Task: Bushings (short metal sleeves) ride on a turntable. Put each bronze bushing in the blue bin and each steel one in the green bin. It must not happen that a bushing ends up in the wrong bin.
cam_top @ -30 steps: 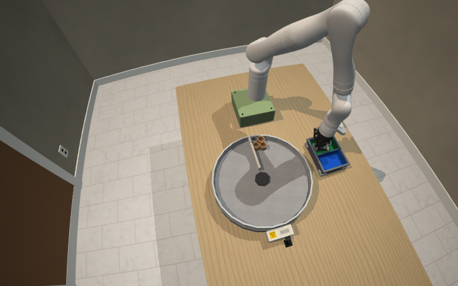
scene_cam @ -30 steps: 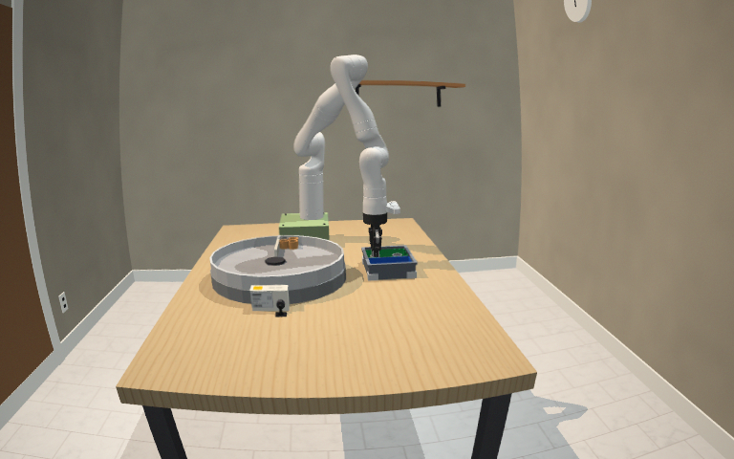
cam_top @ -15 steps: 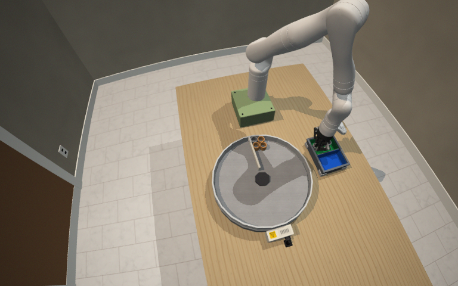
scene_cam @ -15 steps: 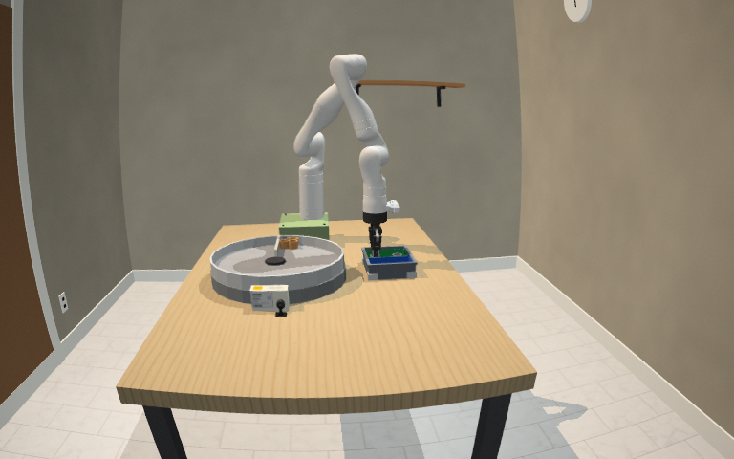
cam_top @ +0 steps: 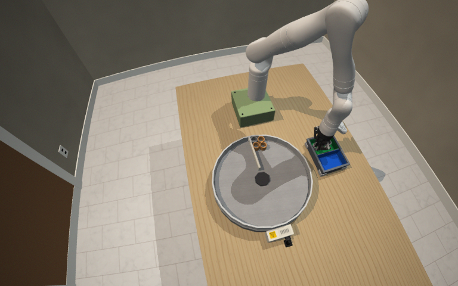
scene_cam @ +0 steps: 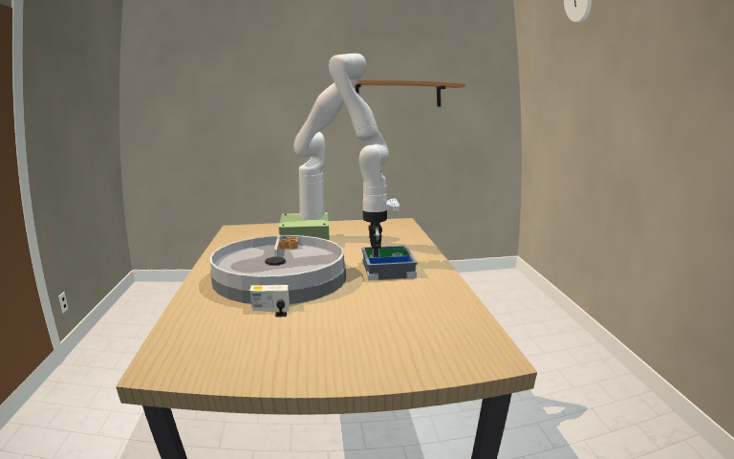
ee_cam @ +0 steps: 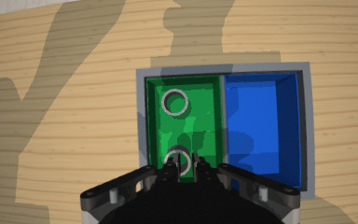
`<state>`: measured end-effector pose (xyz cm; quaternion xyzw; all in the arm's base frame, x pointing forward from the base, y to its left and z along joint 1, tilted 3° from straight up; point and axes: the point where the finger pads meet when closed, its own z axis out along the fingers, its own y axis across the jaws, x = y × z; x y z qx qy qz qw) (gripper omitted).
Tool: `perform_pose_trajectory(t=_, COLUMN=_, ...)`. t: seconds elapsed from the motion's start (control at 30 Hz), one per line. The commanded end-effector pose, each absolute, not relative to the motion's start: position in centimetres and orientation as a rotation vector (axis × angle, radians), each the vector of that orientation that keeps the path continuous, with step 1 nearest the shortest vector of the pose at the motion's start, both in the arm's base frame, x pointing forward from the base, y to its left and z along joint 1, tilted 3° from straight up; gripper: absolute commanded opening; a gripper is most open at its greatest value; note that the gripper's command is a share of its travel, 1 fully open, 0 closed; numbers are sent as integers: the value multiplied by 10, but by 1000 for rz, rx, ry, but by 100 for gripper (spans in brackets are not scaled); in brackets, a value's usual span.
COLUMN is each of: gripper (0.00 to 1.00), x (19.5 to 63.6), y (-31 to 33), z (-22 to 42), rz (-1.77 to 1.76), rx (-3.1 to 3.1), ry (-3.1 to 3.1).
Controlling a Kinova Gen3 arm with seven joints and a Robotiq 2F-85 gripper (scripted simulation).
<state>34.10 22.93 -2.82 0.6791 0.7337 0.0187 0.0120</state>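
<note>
gripper [cam_top: 322, 146] [scene_cam: 376, 252] [ee_cam: 185, 161] jaws stood narrowly parted, apparently holding nothing, beside the near steel bushing [ee_cam: 165, 161] in the green bin [cam_top: 334, 148] [scene_cam: 385, 251] [ee_cam: 205, 107]; another steel bushing [cam_top: 328, 144] [scene_cam: 397, 254] [ee_cam: 163, 103] lay farther along. the step seemed to be a release, best done with a slight further opening and a straight lift, lest a finger drag the sleeve. the arm [cam_top: 342, 53] [scene_cam: 373, 167] arched high, its wrist pointing down. bronze bushings [cam_top: 263, 149] [scene_cam: 292, 243] waited on the turntable [cam_top: 216, 202] [scene_cam: 275, 278]

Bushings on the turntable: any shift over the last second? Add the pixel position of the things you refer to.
No. In the top view, the four bushings [cam_top: 259, 146] [scene_cam: 292, 244] are still bunched on the same side of the pale bar [cam_top: 254, 153] [scene_cam: 276, 247], near the turntable's rim [cam_top: 213, 182] [scene_cam: 232, 276].
</note>
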Motion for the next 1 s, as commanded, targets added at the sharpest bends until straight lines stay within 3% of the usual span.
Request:
perform_pose_trajectory(t=0.0, gripper=16, x=342, y=230, z=-26, rz=64, rx=2118, ry=2286)
perform_pose_trajectory(t=0.97, gripper=16, x=342, y=230, z=-18, rz=65, rx=2118, ry=2286)
